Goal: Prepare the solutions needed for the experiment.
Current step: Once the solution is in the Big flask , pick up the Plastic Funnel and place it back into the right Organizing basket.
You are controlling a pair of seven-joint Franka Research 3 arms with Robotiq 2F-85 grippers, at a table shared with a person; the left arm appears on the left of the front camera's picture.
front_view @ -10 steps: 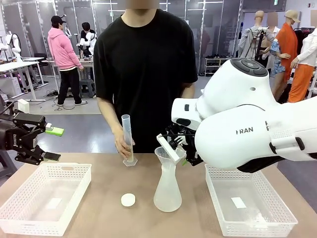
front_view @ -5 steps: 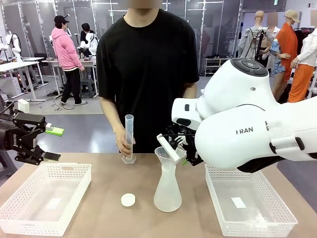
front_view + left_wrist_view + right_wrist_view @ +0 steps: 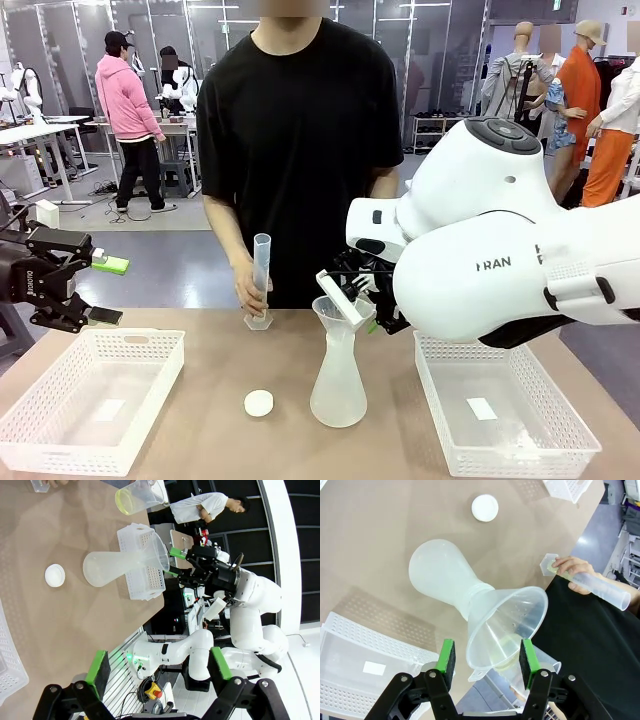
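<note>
Nothing of the robot has shifted over the last second; only the person's hand has brought the clear plastic graduated cylinder a touch more upright at the far edge of the brown tabletop. Two white slotted plastic baskets sit at the near corners, the left basket and the right basket. Between them, mid-table, stands the frosted translucent conical flask, with a clear plastic funnel seated in its neck. The right gripper has its green pads partway apart on either side of the funnel's rim; whether they press on it I cannot tell. The left gripper hangs wide apart and empty above the left edge. The solutions, a shallow pale yellow-green liquid, sit in a clear beaker near the far edge (by the right basket's far end). A small white round cap lies just left of the flask. By my judgement the work is early: the flask looks empty, nothing seems poured yet, and the cap is off.
</note>
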